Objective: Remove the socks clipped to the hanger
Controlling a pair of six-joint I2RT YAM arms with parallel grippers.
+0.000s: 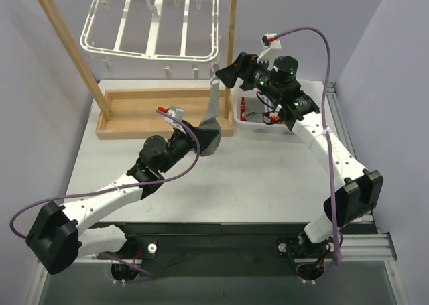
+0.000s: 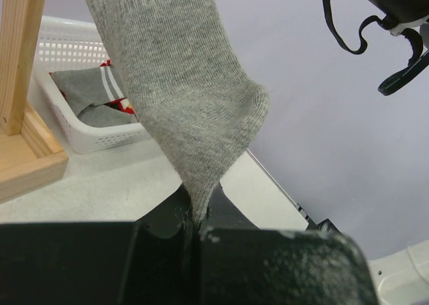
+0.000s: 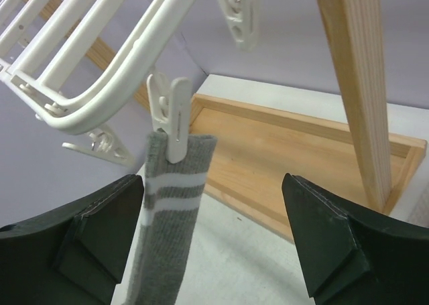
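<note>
Nearby, wooden post (image 3: 352, 90), grey sock (image 3: 171, 218) clipped to hanger (image 3: 127, 70), left gripper (image 2: 194, 218) pinching it, right gripper (image 3: 211, 184) spread

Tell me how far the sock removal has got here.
Done: socks lie in the white basket, and other visible clips on the hanger look empty. In hand: the left gripper pinches the lower end of the grey sock; the open right gripper faces its clip. Left: freeing that sock.

The left arm (image 1: 100, 198) is raised toward the middle of the table (image 1: 268, 177), left gripper (image 2: 194, 218) clamped on the grey sock (image 2: 194, 104) toe. The right arm (image 1: 335, 157) rises along the right edge, right gripper (image 1: 224, 75) spread wide, holding nothing.
</note>
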